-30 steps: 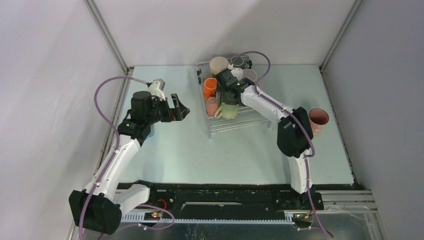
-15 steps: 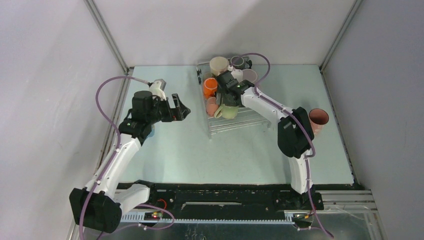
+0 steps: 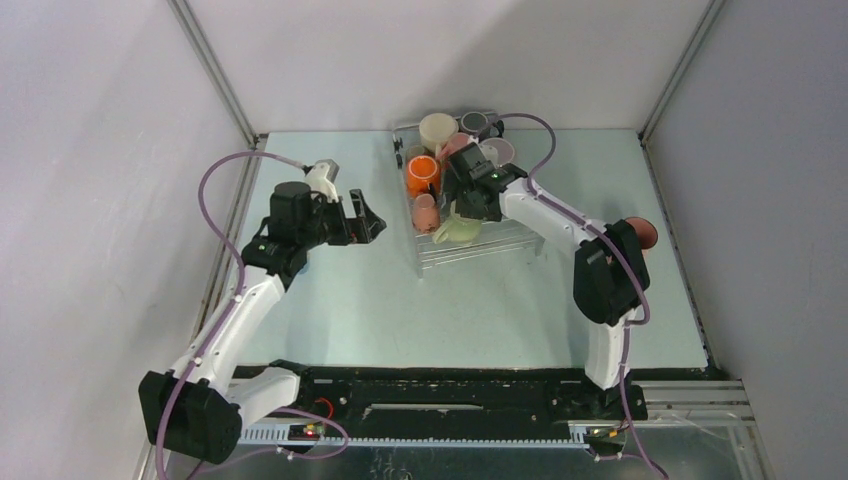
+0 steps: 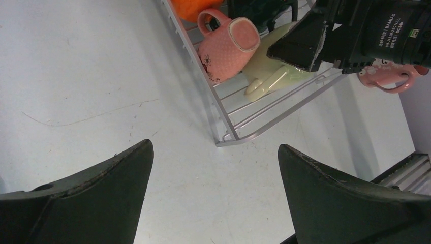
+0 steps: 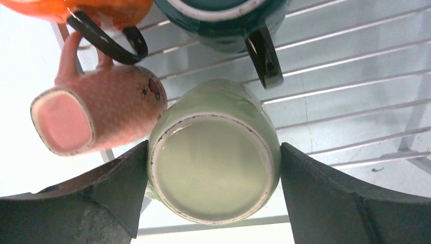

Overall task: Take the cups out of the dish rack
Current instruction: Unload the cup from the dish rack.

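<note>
My right gripper point(image 5: 213, 152) is clamped across the green mug point(image 5: 213, 170), bottom toward me, so it should lift clean out of the rack's point(image 5: 350, 76) near end, past the pink mug point(image 5: 101, 114) just beside it. My left gripper point(image 4: 214, 147) hangs wide open over the table point(image 4: 76, 76), out of the way.

The left arm point(image 3: 240, 310) and the right arm point(image 3: 545, 215) have white links with black joint housings. Each one carries a thin purple cable point(image 3: 215, 195). At 7 o'clock in the top view is a black base block point(image 3: 190, 420). The left gripper point(image 4: 214, 145) has dark, matt, wedge-shaped fingers point(image 4: 91, 203). The right arm's black motor housing point(image 4: 401, 25) bears small white lettering.
</note>
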You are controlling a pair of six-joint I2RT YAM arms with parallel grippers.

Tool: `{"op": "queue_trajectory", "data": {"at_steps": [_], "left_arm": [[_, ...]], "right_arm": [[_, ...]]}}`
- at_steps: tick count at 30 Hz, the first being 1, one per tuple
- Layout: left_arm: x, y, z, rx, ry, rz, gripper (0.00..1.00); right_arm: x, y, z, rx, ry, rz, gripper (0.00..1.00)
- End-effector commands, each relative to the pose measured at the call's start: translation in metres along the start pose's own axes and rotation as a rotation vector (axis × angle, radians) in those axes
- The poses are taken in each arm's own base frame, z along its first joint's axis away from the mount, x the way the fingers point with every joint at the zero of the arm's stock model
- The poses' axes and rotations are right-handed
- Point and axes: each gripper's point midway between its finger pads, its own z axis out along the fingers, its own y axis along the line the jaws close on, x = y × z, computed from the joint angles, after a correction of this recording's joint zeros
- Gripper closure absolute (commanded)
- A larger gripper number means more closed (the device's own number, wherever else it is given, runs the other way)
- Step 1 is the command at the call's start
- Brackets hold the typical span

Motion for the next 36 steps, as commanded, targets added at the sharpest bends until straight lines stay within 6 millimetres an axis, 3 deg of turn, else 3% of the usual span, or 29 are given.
{"op": "queue_trajectory", "data": {"at_steps": [1,16,26,36], "left_arm": [[-0.003,-0.013,0.000,0.045,-0.014,0.017,0.00],[-0.015,-0.062,0.003,0.277,-0.039,-0.174,0.00],[-0.018,-0.077,0.019,0.370,-0.036,-0.324,0.00],[-0.008,-0.075,0.037,0.419,-0.029,-0.603,0.00]], "right_arm": [[-0.019,0.009,-0.044,-0.138,-0.027,0.039,0.78],[-0.040,0.021,-0.096,-0.405,-0.031,0.090,0.80],[-0.044,0.035,-0.119,-0.632,0.016,0.127,0.81],[-0.049,0.054,-0.156,-0.857,0.013,0.170,0.80]]}}
